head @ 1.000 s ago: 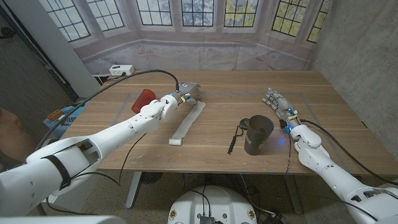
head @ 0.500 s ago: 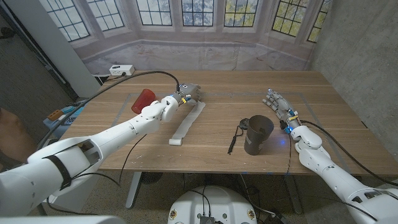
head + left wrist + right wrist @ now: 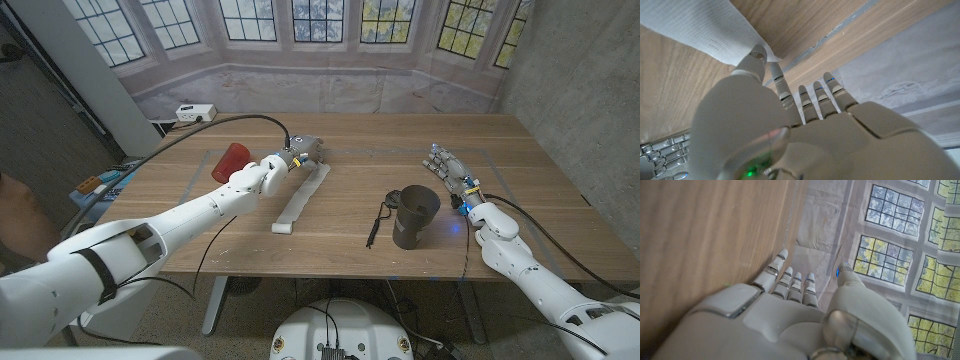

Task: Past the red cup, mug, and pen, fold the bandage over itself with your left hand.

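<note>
A long white bandage (image 3: 303, 192) lies stretched out on the wooden table (image 3: 520, 140), with a small roll at its near end. My left hand (image 3: 300, 152) is at its far end. In the left wrist view the thumb tip (image 3: 757, 54) touches the corner of the bandage (image 3: 695, 27), while the index fingertip is close beside the thumb there. The red cup (image 3: 232, 160) lies on its side just left of that arm. A dark mug (image 3: 415, 215) stands right of centre with a black pen (image 3: 377, 222) beside it. My right hand (image 3: 450, 170) stands beyond the mug with fingers spread and nothing in it.
A white box (image 3: 195, 112) sits at the table's back left corner. A black cable (image 3: 225, 120) arcs over my left arm to its wrist. Bare wood lies between the bandage and the pen and along the far edge.
My left hand is still at the bandage's far end. The bandage, cup, mug, pen and right hand stay where they were.
</note>
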